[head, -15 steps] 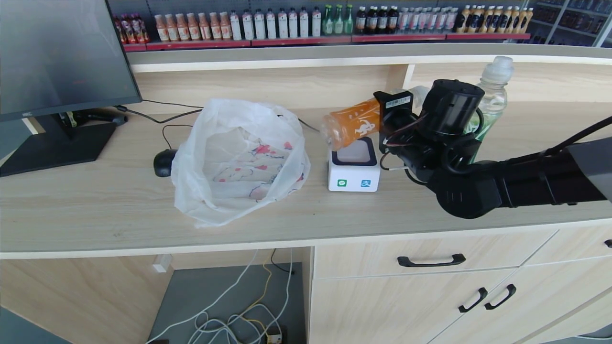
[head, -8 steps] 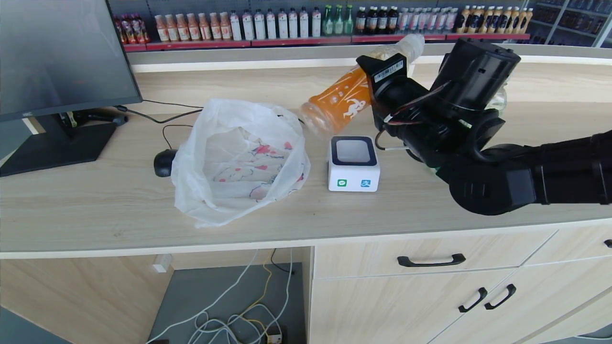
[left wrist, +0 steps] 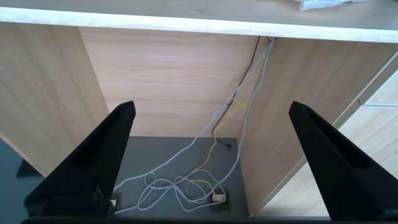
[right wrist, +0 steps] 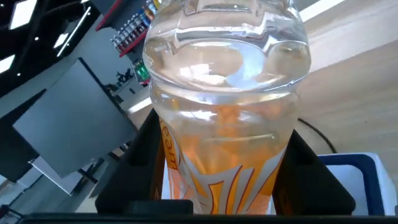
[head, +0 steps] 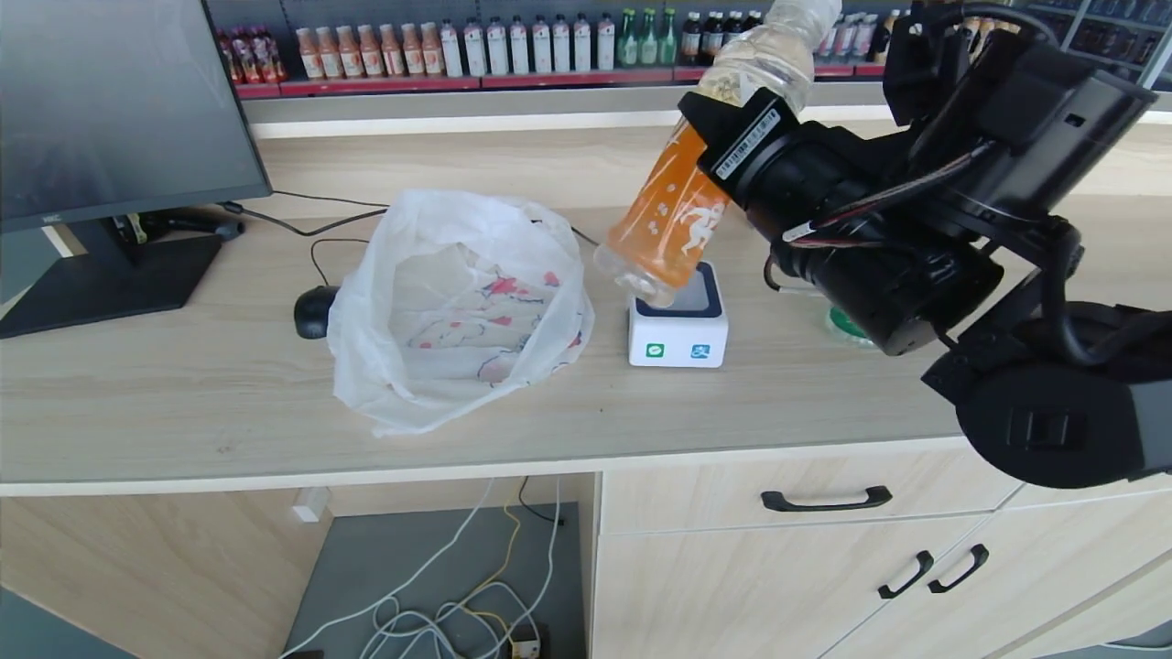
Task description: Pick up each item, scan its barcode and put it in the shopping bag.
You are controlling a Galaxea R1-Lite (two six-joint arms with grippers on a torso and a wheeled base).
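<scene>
Aloft, tilted orange-drink bottle [head: 673, 206]

head above counter [head: 183, 403], left wrist below it, right against bottle [right wrist: 227, 124]

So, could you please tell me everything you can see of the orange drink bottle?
The orange drink bottle is clear plastic with an orange label and a white running figure printed on its side. The right gripper holds it aloft by its upper body, jaws shut on it. It tilts, base down over the white scanner, neck up; whether they touch is unclear. Its shoulder looks empty of liquid.
</scene>
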